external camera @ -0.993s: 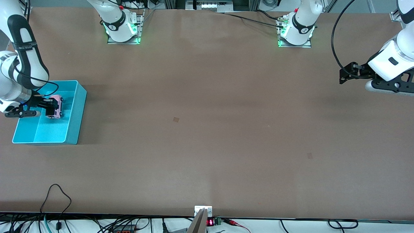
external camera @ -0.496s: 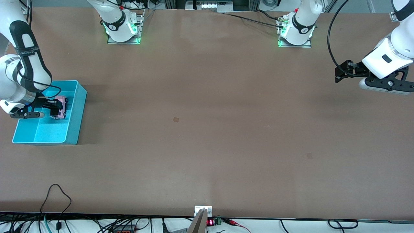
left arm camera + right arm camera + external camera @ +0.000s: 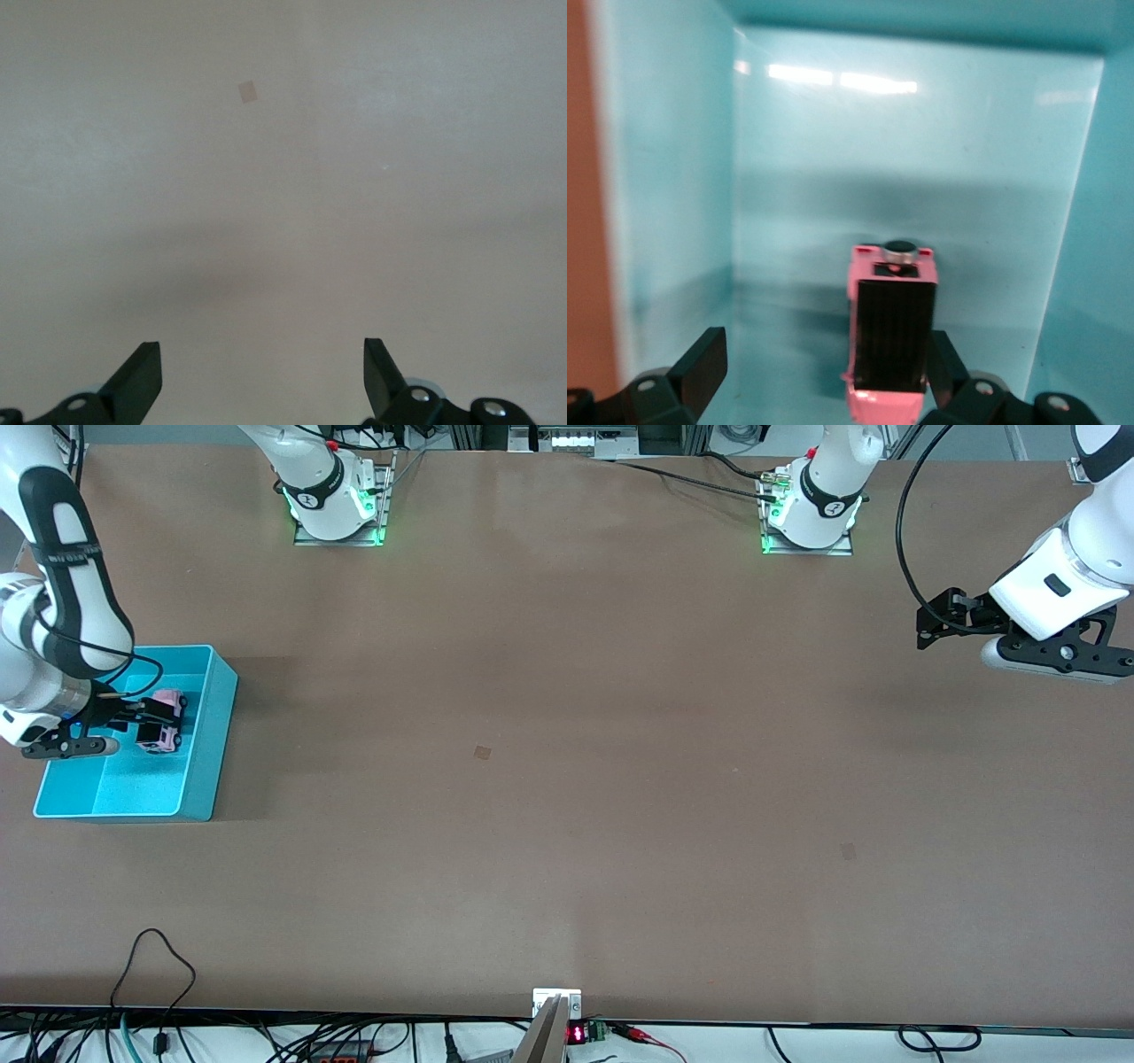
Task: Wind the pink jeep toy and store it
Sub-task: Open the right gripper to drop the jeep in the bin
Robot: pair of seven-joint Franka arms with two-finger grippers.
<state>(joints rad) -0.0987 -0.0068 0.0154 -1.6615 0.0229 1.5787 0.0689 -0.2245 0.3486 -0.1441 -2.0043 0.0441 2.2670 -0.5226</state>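
Observation:
The pink jeep toy (image 3: 166,724) with its black roof sits on the floor of the turquoise bin (image 3: 209,735) at the right arm's end of the table. My right gripper (image 3: 156,721) is open low inside the bin, its fingers spread on either side of the jeep. In the right wrist view the jeep (image 3: 892,341) lies close beside one finger (image 3: 946,365), with a wide gap to the other, and the gripper (image 3: 824,372) holds nothing. My left gripper (image 3: 927,625) is open and empty in the air over bare table at the left arm's end; the left wrist view (image 3: 261,381) shows only the tabletop.
The bin's walls (image 3: 673,177) rise close around the right gripper on three sides. A small dark square mark (image 3: 482,752) lies mid-table. Cables hang along the table edge nearest the front camera.
My right gripper has opened and let go of the jeep, which now rests in the bin; the right hand has drawn back slightly. The left arm shifted a little, then held still.

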